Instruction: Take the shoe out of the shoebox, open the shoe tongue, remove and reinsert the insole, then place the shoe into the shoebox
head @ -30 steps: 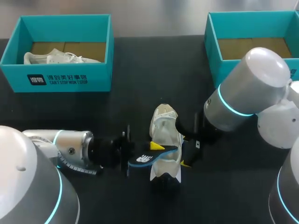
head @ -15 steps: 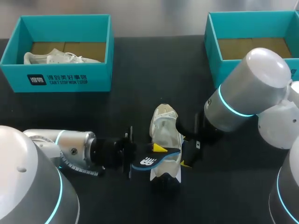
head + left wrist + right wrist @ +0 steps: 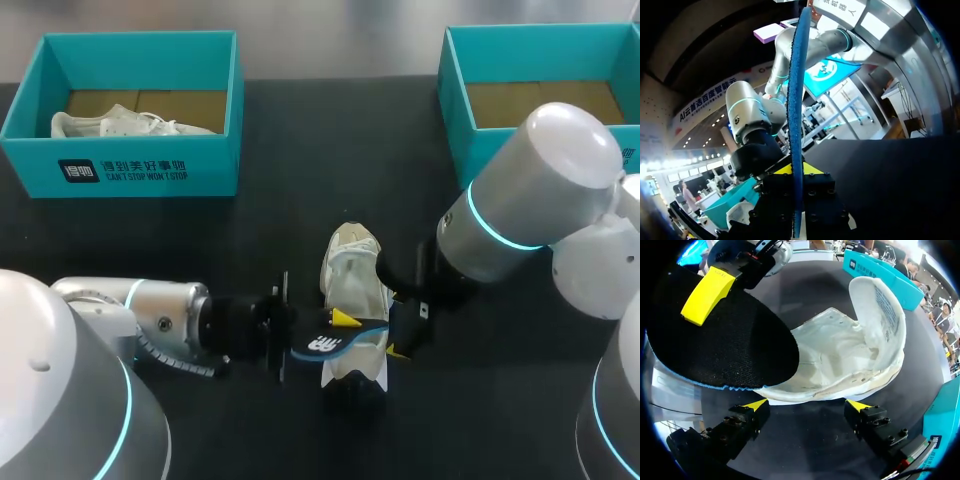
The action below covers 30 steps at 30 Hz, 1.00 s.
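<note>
**Left jaws clamped on the insole, right jaws spread wide beside the shoe**

Seen from its wrist, the left gripper [image 3: 796, 172] pinches the blue-edged insole [image 3: 796, 100] from both sides, edge-on between its yellow tips. From overhead, the insole's free end lies over the near end of the white shoe [image 3: 352, 275], which rests mid-table [image 3: 300, 150]. The right gripper [image 3: 806, 405] holds nothing. Its tips are just at the shoe's side, and contact cannot be told. A teal left shoebox [image 3: 130, 165] holds a second shoe [image 3: 120, 124], and a right shoebox [image 3: 480, 140] sits opposite.

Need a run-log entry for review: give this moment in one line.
stage: insole out | left gripper: shut on insole, over shoe | right gripper: open, beside shoe
</note>
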Available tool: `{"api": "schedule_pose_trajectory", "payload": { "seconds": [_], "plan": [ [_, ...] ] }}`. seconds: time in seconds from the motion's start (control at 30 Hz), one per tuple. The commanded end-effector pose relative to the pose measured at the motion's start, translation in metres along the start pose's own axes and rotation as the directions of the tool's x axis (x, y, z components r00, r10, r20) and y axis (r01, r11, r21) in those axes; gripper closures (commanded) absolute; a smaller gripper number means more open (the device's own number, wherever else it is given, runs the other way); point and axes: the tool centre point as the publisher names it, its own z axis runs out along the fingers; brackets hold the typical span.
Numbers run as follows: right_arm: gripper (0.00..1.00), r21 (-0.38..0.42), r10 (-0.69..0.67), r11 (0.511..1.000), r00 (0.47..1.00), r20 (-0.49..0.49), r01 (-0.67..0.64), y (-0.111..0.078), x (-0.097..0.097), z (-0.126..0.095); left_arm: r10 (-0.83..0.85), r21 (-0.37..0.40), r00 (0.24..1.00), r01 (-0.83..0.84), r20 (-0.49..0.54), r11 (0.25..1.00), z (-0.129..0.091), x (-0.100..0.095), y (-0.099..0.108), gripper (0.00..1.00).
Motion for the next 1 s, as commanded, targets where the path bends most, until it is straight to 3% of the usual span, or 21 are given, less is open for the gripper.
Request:
{"api": "schedule_pose_trajectory", "payload": {
  "seconds": [0.03, 0.47, 1.0],
  "plan": [
    [0.00, 0.000, 0.001, 1.000, 1.000, 0.004, -0.001, 0.000, 0.001, 0.001, -0.001, 0.002, 1.000, 0.001, -0.006, 1.000, -0.002, 0.001, 0.002, 1.00],
    [0.00, 0.000, 0.001, 1.000, 1.000, 0.004, -0.001, 0.000, 0.001, 0.001, 0.014, 0.056, 1.000, -0.013, -0.018, 0.998, -0.004, 0.001, 0.011, 1.00],
    [0.00, 0.000, 0.001, 1.000, 1.000, 0.004, -0.001, 0.000, 0.001, 0.001, 0.099, 0.041, 0.993, -0.097, -0.066, 0.994, -0.001, 0.001, 0.022, 1.00]
  ]
}}
